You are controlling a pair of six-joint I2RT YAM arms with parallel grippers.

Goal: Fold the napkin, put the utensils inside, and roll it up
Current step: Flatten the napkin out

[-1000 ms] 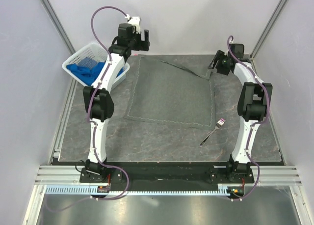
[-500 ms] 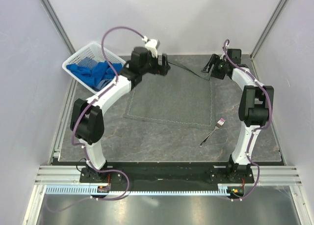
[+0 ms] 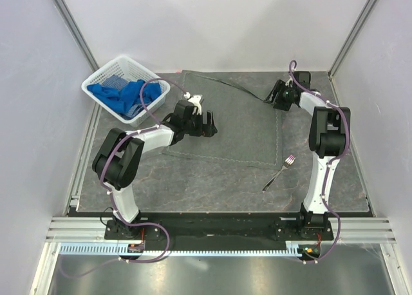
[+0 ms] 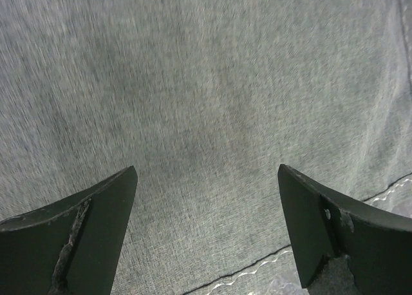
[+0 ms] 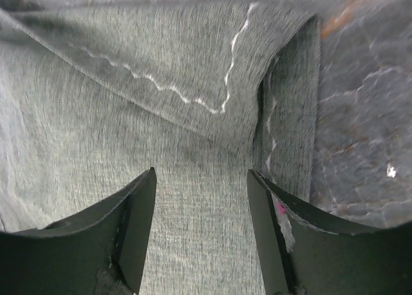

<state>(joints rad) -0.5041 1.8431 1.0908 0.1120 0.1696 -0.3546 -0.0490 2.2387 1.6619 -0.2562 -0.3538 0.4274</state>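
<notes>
The napkin (image 3: 238, 124) is a dark grey cloth with a light stitched hem, spread on the tabletop. Its far right corner (image 5: 212, 69) is folded over onto itself. My left gripper (image 3: 211, 123) hangs low over the napkin's left part, open and empty; its wrist view shows it (image 4: 206, 172) over the cloth (image 4: 193, 82) near a hem. My right gripper (image 3: 271, 96) is open and empty at the folded far right corner, and its wrist view shows it (image 5: 201, 172) just short of the fold. The silver fork (image 3: 280, 171) lies on the table off the napkin's near right corner.
A white basket (image 3: 100, 71) holding bright blue cloths (image 3: 122, 92) stands at the far left corner. Frame posts and walls close in the far and side edges. Bare grey tabletop (image 3: 193, 185) lies between the napkin and the arm bases.
My left arm has swung from beside the basket at the back, down and right, to low over the napkin's left part. My right gripper has shifted slightly lower at the folded corner.
</notes>
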